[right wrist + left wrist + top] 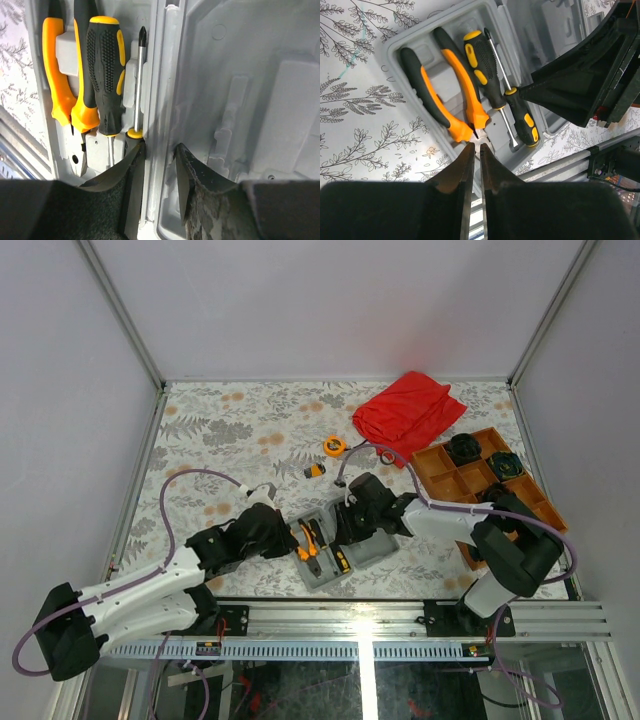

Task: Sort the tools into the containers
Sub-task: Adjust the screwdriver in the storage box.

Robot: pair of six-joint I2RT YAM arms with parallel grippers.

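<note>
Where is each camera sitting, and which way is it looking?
Top camera: above and behind the arms, looking down at the table; both arms show, left gripper and right gripper at the grey case.
Left wrist camera: on the left arm, looking down past its closed fingers at pliers and screwdrivers in the case.
Right wrist camera: on the right arm, looking down; its fingers straddle the case's middle ridge.
Both wrist views share the pliers and screwdrivers.

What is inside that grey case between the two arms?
One half of the grey case holds orange-handled pliers and two screwdrivers. The other half shows only bare moulded pockets, though the right gripper covers part of it.
</note>
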